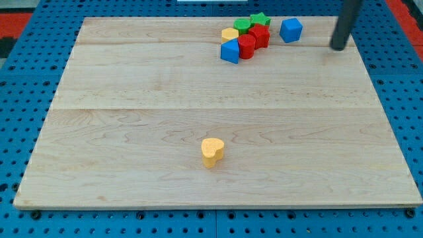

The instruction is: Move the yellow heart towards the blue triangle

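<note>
The yellow heart (212, 151) lies alone on the wooden board, below the middle. The blue triangle (229, 51) sits at the view's top, at the lower left of a tight cluster of blocks. My tip (338, 47) is at the view's top right, far from the heart and to the right of the cluster, touching no block.
The cluster holds a yellow block (229, 34), a green block (242, 26), a green star (260, 19) and two red blocks (247, 46) (260, 36). A blue cube (291, 30) stands apart to its right. The board's top edge (198, 18) runs just behind them.
</note>
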Robot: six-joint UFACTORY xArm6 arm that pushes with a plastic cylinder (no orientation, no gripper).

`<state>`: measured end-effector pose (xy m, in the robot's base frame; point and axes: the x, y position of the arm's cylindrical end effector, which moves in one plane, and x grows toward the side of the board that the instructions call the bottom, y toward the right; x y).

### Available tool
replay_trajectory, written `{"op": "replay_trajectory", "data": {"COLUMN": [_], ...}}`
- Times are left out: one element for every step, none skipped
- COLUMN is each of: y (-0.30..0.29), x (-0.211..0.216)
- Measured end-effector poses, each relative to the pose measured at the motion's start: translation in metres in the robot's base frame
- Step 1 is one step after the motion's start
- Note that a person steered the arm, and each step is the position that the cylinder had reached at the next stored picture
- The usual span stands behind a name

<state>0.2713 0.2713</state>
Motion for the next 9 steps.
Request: {"op": "replay_trajectory", "data": {"y": [-0.022,-0.051,-0.081,-0.082,-0.072,-0.101,-0.120,-0.109,-0.077], "x": [-0.074,-0.065,-0.034,-0.016,-0.046,-0.072,-0.045,-0.034,-0.044]}}
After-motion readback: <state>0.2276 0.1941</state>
